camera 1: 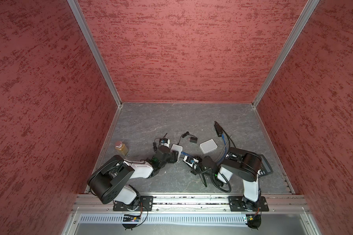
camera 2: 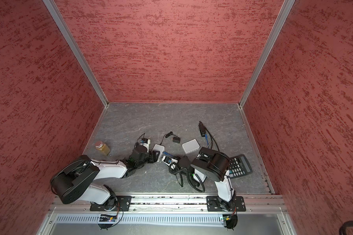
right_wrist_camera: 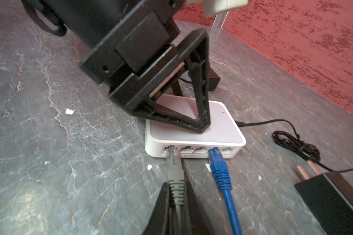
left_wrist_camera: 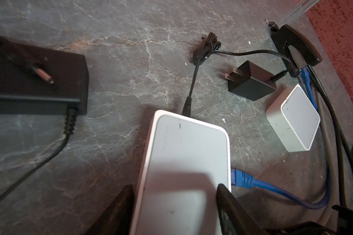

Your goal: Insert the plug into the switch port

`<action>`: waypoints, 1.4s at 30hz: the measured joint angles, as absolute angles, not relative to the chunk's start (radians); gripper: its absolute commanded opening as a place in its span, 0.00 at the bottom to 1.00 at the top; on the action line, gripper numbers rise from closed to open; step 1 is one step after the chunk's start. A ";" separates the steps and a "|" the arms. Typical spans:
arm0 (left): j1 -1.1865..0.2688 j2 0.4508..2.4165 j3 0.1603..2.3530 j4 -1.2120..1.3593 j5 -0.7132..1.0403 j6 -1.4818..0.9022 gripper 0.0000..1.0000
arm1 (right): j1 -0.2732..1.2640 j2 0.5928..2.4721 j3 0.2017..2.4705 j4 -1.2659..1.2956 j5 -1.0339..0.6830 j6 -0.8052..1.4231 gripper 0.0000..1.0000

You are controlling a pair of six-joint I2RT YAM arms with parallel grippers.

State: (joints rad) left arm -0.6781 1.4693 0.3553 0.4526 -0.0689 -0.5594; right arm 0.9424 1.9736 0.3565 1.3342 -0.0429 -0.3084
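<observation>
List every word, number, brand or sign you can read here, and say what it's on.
No text can be read.
Keys of the calculator: marks too small.
Top of the switch: faint mark, too blurred.
The jar: no label shows.
</observation>
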 measured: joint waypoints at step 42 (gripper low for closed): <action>-0.705 1.425 0.366 0.405 -0.042 -0.490 0.60 | 0.984 1.998 0.333 1.377 -0.055 -0.323 0.00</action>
